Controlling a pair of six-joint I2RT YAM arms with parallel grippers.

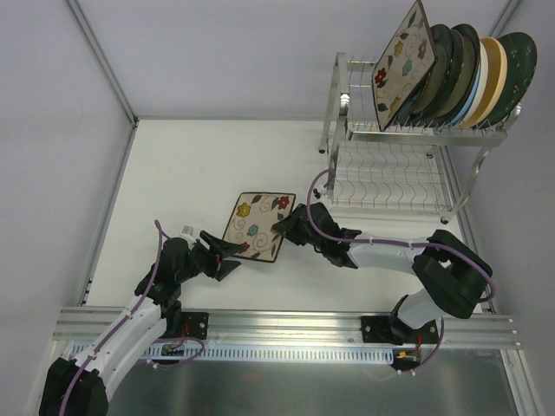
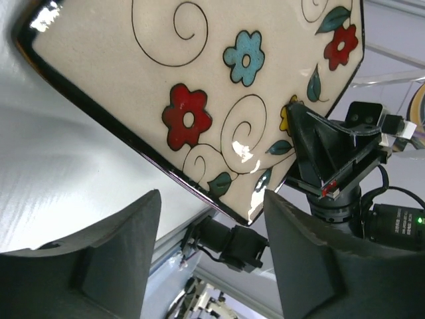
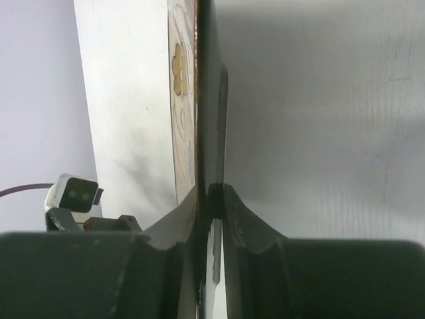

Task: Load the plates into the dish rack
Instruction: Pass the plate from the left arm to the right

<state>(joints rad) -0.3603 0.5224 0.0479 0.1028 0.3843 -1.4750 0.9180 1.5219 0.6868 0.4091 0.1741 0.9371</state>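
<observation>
A square cream floral plate [image 1: 256, 227] hangs tilted just above the table between both arms. My right gripper [image 1: 284, 227] is shut on its right edge; in the right wrist view the fingers [image 3: 212, 193] pinch the thin dark rim of the plate [image 3: 182, 100], seen edge-on. My left gripper [image 1: 227, 256] is open at the plate's near-left corner. In the left wrist view the plate [image 2: 199, 86] fills the top, its corner just above the gap between the spread jaws of the left gripper [image 2: 211, 196], touching neither. The dish rack [image 1: 408, 165] stands at the back right, with several plates [image 1: 451, 74] upright in its upper shelf.
The rack's lower wire shelf [image 1: 390, 178] is right behind the right arm [image 1: 408, 256]. An aluminium rail [image 1: 286, 325] runs along the near table edge. White enclosure walls stand left and behind. The right gripper [image 2: 332, 159] shows in the left wrist view.
</observation>
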